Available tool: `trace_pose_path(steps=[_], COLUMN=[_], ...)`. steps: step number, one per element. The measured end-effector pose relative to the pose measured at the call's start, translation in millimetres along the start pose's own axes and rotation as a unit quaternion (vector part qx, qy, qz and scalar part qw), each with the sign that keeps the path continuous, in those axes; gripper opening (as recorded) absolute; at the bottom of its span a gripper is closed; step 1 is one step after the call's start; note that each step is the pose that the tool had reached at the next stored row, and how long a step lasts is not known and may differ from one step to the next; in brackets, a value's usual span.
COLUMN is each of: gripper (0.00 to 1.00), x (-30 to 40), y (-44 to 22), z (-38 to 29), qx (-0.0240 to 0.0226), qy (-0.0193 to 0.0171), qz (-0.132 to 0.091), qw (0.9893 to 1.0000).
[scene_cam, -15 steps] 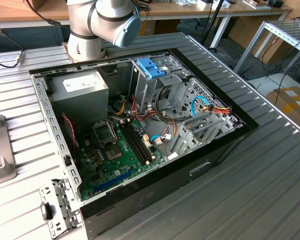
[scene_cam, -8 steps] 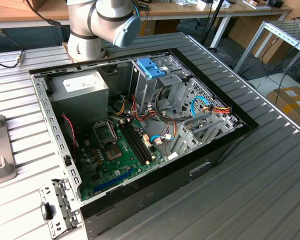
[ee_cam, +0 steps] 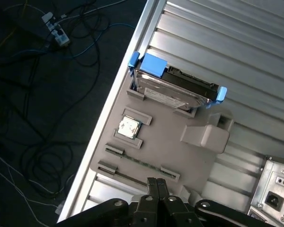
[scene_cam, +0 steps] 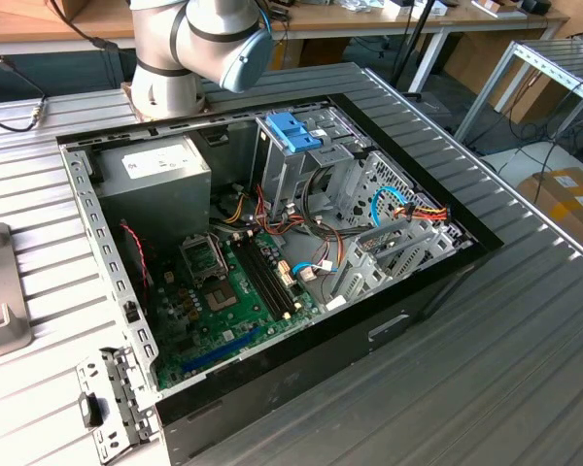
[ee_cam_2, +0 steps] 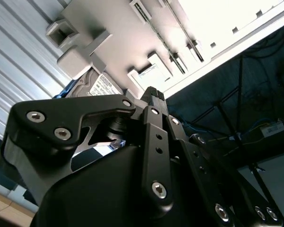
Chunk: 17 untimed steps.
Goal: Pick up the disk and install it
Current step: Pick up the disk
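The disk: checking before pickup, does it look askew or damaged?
Nothing stands out. In the first wrist view the disk stands on edge in the grey holder, blue rails at both ends, no damage visible.

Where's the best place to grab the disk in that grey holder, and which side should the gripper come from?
Probably grip the disk across its two broad faces, near the middle of its free long edge, coming from above the grey holder. It appears to stand on edge in the holder's brackets, which block its lower edge, and blue rails cap both ends. The gripper is shut.
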<state>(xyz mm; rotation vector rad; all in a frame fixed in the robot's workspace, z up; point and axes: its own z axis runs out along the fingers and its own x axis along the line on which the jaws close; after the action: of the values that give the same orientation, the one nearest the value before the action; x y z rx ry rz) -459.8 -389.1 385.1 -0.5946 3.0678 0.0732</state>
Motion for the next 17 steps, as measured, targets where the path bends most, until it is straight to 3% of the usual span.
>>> trace_pose_path(steps=[8,17], gripper=[0.1,0.1], x=[0.0,0.0], y=[0.0,0.0], z=[0.0,0.0], qx=[-0.0007,-0.0015], qy=[0.0012,0.0026], qz=[-0.029,-0.061], qw=[0.9996,0.9981])
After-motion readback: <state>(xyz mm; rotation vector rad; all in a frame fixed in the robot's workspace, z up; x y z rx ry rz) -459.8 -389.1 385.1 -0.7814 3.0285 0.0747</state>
